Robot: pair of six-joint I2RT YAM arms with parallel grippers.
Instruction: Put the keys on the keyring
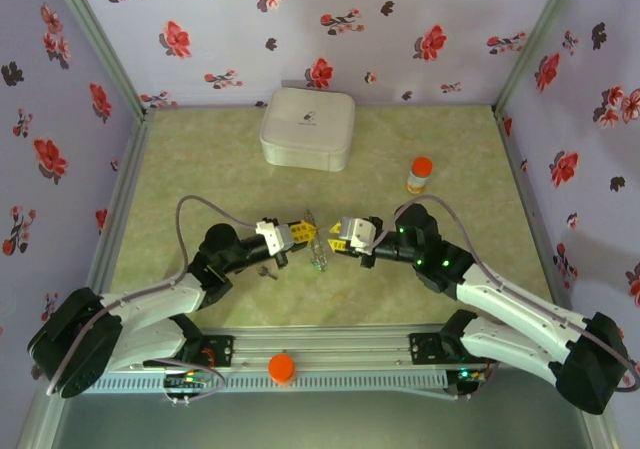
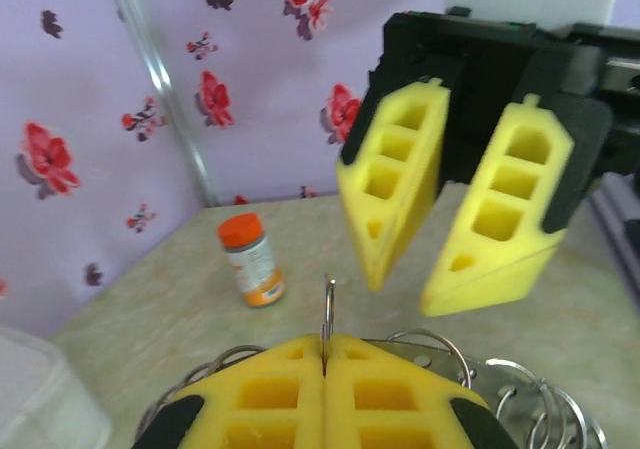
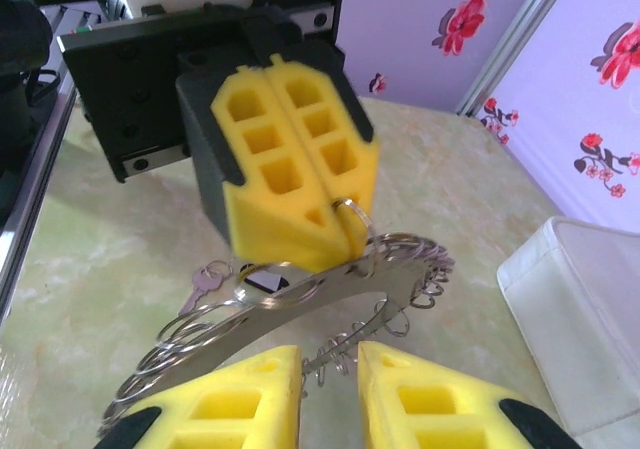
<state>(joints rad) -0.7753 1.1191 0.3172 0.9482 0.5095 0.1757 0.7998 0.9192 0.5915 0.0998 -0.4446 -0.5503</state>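
Two grippers: left gripper [image 3: 338, 231] pinches a keyring [image 3: 330, 287] loop, right gripper [image 2: 412, 287] spread, empty. We judge it light, stiff, slippery wire; hold the flat band.

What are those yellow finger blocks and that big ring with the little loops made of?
The yellow fingers look like soft foam or rubber, matte: dull surface, moulded square hollows. The keyring looks like polished metal, probably steel: thin, silvery, glinting with reflections; its small loops look like bent wire.
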